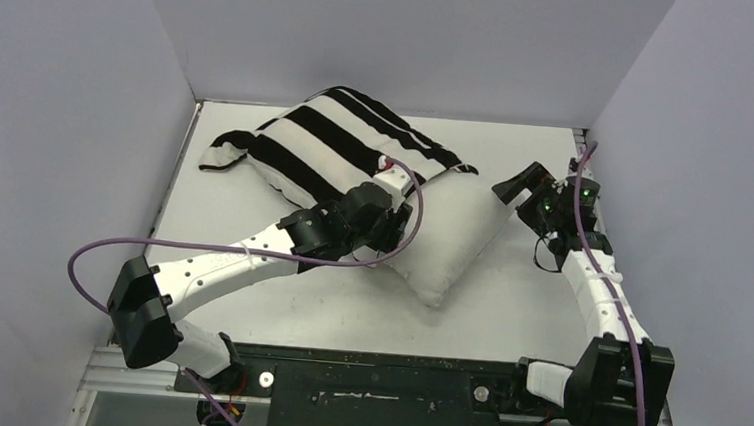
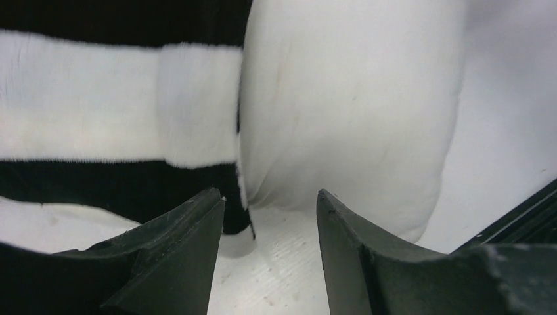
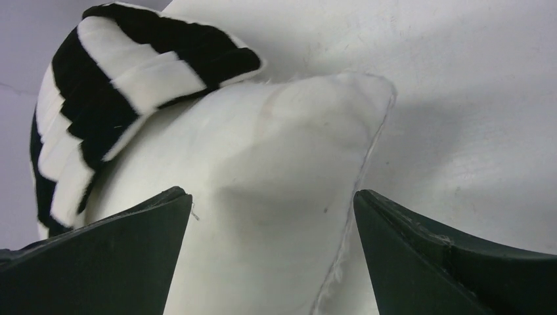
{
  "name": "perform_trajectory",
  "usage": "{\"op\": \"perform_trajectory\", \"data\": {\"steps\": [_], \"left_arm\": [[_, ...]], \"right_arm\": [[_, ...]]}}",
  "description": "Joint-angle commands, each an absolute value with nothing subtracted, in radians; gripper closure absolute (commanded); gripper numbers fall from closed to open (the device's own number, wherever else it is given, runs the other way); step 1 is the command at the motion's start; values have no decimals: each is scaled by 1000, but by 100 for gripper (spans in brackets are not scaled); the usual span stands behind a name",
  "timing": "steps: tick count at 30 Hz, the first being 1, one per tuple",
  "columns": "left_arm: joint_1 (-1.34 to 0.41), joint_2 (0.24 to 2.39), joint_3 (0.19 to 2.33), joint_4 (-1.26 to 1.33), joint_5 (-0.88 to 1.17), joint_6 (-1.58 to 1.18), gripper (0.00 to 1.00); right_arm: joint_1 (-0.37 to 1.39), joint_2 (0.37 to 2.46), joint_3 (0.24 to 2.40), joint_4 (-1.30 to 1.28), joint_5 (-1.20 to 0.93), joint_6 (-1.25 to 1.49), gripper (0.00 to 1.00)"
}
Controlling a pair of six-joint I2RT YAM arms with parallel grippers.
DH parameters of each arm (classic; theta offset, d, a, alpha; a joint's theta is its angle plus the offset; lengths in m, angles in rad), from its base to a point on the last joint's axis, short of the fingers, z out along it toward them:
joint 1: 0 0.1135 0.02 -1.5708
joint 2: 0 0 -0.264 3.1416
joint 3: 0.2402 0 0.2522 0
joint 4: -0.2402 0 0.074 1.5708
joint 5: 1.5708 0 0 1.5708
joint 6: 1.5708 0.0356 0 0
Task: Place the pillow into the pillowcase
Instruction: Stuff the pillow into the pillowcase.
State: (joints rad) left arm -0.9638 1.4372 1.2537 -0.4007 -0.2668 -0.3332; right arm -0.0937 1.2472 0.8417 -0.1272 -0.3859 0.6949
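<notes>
We see the left gripper (image 2: pixel 270 197) with its jaws partly apart, gripping nothing. Just beyond the gap, the pillowcase (image 2: pixel 111 98) hem lies ahead of the left jaw and the pillow (image 2: pixel 348 98) ahead of the right. The right gripper (image 3: pixel 272 192) stands wide open and empty. A bare pillow corner faces its gap, and the pillowcase covers the pillow's far end, beyond the left jaw.

White table (image 1: pixel 528 148), walled on three sides: striped pillowcase (image 1: pixel 328 144) lies far left, drawn partway over off-white pillow (image 1: pixel 456 241); pillow's bare end rests on tabletop near centre.
</notes>
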Motion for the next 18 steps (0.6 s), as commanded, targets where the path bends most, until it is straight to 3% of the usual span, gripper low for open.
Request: {"op": "perform_trajectory", "data": {"steps": [1, 6, 15, 17, 18], "left_arm": [[-967, 1382, 1164, -339, -422, -350, 47], [-965, 1400, 1082, -144, -443, -288, 44], [-956, 1521, 1146, -98, -562, -211, 41], [-952, 1542, 1154, -82, -562, -194, 50], [-951, 1551, 1168, -90, -559, -188, 65]], "right_arm": [[-87, 1114, 824, -248, -460, 648, 0], [-10, 981, 694, -217, -510, 719, 0], [178, 947, 494, -21, -453, 857, 0], [201, 962, 439, 102, -462, 912, 2], [218, 969, 405, 183, -471, 951, 3]]}}
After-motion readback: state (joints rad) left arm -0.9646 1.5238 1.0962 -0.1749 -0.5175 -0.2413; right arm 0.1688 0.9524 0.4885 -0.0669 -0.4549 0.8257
